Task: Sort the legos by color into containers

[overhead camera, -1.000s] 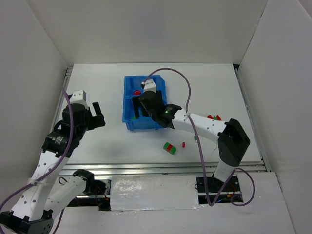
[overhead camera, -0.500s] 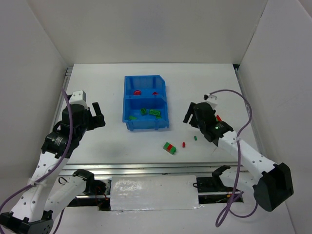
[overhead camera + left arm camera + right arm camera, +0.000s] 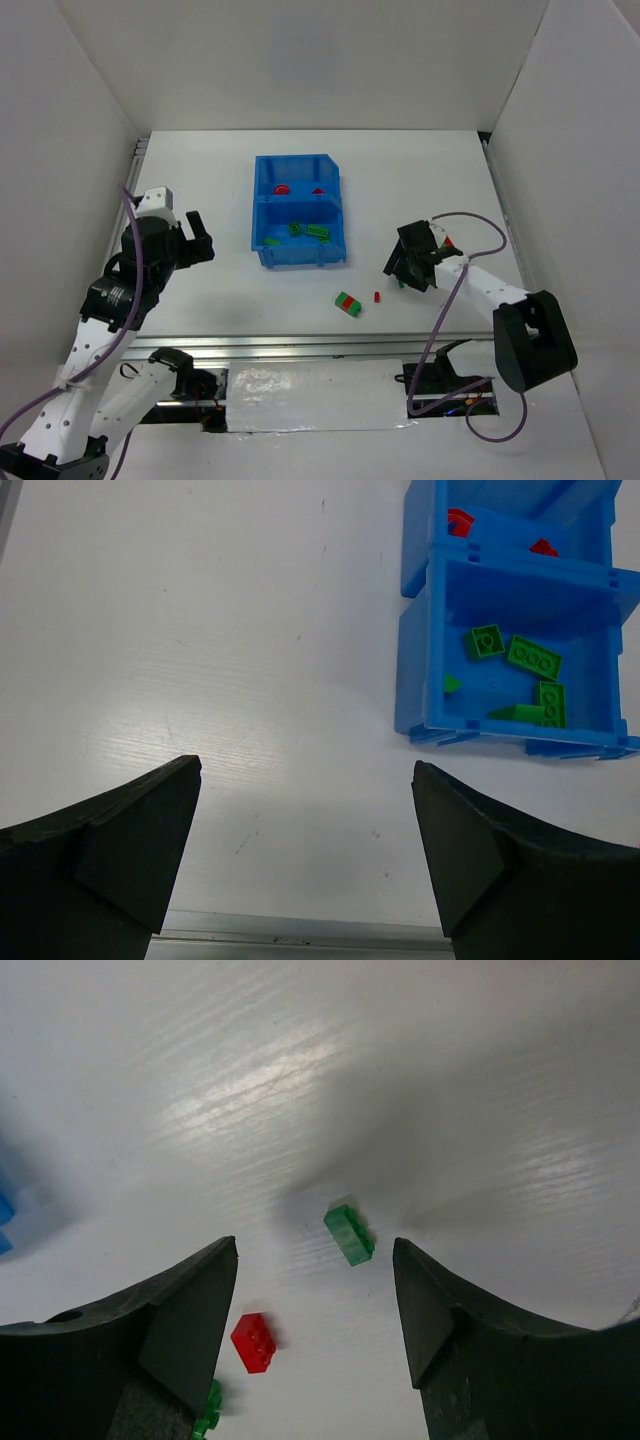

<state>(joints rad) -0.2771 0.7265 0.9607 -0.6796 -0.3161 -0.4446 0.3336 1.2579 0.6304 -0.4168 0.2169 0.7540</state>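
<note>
The blue bin (image 3: 262, 215) stands at mid-table. Its far compartment holds red legos (image 3: 283, 188) and its near compartment holds green legos (image 3: 310, 230). The left wrist view shows the bin (image 3: 520, 572) with green legos (image 3: 533, 657) and red legos (image 3: 458, 520). A red-green pair (image 3: 348, 303) and a small red brick (image 3: 376, 296) lie on the table in front of the bin. My right gripper (image 3: 398, 270) is open and empty, low over a small green brick (image 3: 349, 1234) and the red brick (image 3: 253, 1342). My left gripper (image 3: 195, 240) is open and empty, left of the bin.
More red and green pieces (image 3: 445, 241) lie just right of the right gripper. White walls enclose the table on three sides. A metal rail (image 3: 300, 345) runs along the near edge. The right arm's cable (image 3: 470, 225) loops over the table.
My right arm left the bin, swung right and came down over the loose bricks in front of it. My left arm has barely moved.
</note>
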